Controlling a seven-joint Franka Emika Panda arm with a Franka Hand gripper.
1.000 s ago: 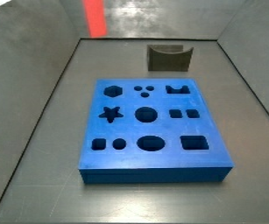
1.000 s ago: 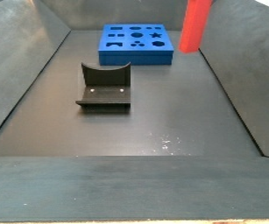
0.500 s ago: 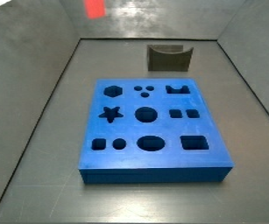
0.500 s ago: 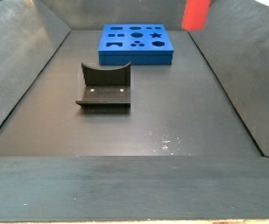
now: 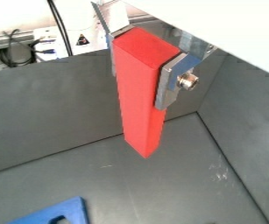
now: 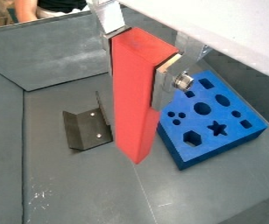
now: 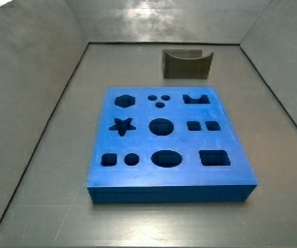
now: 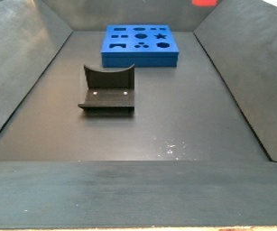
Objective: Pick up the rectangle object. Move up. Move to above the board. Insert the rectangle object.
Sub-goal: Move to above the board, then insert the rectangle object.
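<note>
My gripper (image 5: 140, 63) is shut on the rectangle object (image 5: 140, 101), a tall bright red-orange block that hangs upright between the silver fingers (image 5: 172, 77). Both wrist views show this grip; the block (image 6: 133, 105) reaches well below the fingers (image 6: 166, 83). In a side view only the block's lowest tip (image 8: 205, 2) shows at the upper edge, and the gripper is out of frame. The blue board (image 7: 177, 141) with dark cut-outs lies flat on the grey floor, off to the side of the block and far below it, as a wrist view (image 6: 218, 147) shows. It also shows in the other side view (image 8: 141, 60).
The dark fixture (image 8: 106, 90) stands on the floor apart from the board, also in a side view (image 7: 186, 64) and a wrist view (image 6: 88, 129). Grey sloping walls (image 7: 35, 107) enclose the floor. A corner of the board (image 5: 54, 214) shows in a wrist view.
The red-orange block has risen straight up: it has left one side view through the top, and only its tip remains in the other. Board and fixture have not moved.
</note>
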